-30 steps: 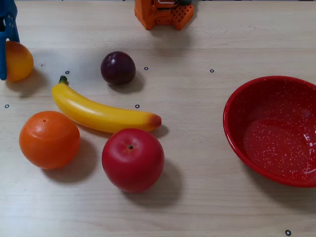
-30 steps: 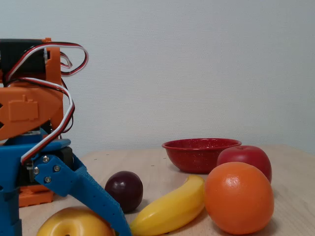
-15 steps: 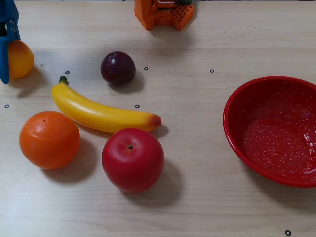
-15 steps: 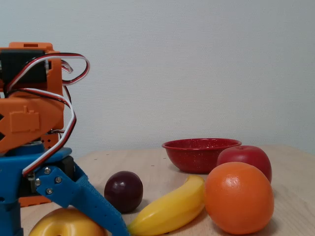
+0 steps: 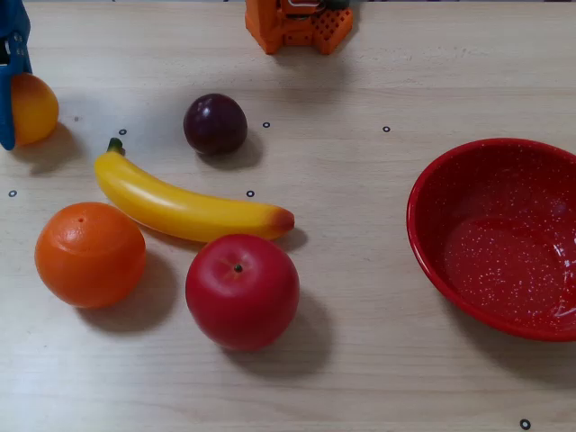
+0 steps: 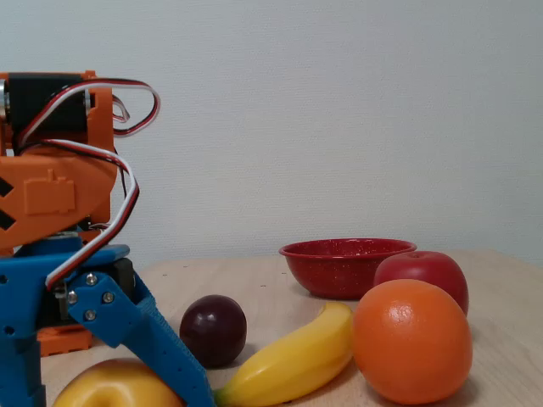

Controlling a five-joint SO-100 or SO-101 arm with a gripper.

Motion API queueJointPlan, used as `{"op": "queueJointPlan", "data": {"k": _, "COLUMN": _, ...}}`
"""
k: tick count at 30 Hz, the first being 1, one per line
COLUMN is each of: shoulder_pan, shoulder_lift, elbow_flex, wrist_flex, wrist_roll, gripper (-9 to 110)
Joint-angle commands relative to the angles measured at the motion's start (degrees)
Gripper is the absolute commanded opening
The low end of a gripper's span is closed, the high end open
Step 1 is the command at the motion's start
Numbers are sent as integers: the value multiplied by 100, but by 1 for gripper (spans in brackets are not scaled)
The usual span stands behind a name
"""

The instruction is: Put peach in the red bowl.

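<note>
The peach (image 5: 36, 108) is a yellow-orange ball lying on the table at the far left edge of a fixed view. My blue gripper (image 5: 13, 106) straddles it, one finger (image 5: 7, 126) running down its left side. In the low fixed view the peach (image 6: 102, 388) sits at the bottom left between the fingers of the gripper (image 6: 114, 398). A slanted blue finger (image 6: 153, 339) crosses in front of it and seems to press on it. The red bowl (image 5: 432, 261) stands empty at the right edge, far from the gripper, and shows as the red bowl (image 6: 344, 264) further back.
A dark plum (image 5: 215, 123), a yellow banana (image 5: 180, 209), an orange (image 5: 89, 255) and a red apple (image 5: 241, 291) lie between the peach and the bowl. The arm's orange base (image 5: 297, 25) stands at the top edge.
The slanted finger has swung a little further in against the peach. The peach has shifted slightly toward the left edge with the gripper. The other fruit and the bowl have not moved.
</note>
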Motion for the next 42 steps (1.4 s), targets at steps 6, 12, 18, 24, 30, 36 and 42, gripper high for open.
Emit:
{"op": "queueJointPlan", "data": {"k": 6, "shoulder_pan": -149, "shoulder_lift": 264, "elbow_flex": -334, "wrist_flex": -79, "wrist_roll": -70, "gripper": 26}}
{"op": "queueJointPlan", "data": {"k": 12, "shoulder_pan": -167, "shoulder_lift": 255, "elbow_flex": -343, "wrist_flex": -35, "wrist_roll": -211, "gripper": 0}}
{"op": "queueJointPlan", "data": {"k": 18, "shoulder_pan": -158, "shoulder_lift": 308, "elbow_flex": -378, "wrist_flex": 123, "wrist_roll": -396, "gripper": 0}}
{"op": "queueJointPlan", "data": {"k": 24, "shoulder_pan": -185, "shoulder_lift": 677, "elbow_flex": -352, "wrist_flex": 53, "wrist_roll": 114, "gripper": 0}}
{"op": "queueJointPlan", "data": {"k": 30, "shoulder_pan": -149, "shoulder_lift": 1380, "elbow_flex": -105, "wrist_flex": 123, "wrist_roll": 439, "gripper": 0}}
{"op": "queueJointPlan", "data": {"k": 36, "shoulder_pan": -123, "shoulder_lift": 2742, "elbow_flex": 677, "wrist_flex": 149, "wrist_roll": 659, "gripper": 0}}
{"op": "queueJointPlan", "data": {"k": 42, "shoulder_pan": -70, "shoulder_lift": 3973, "elbow_flex": 1380, "wrist_flex": 396, "wrist_roll": 791, "gripper": 0}}
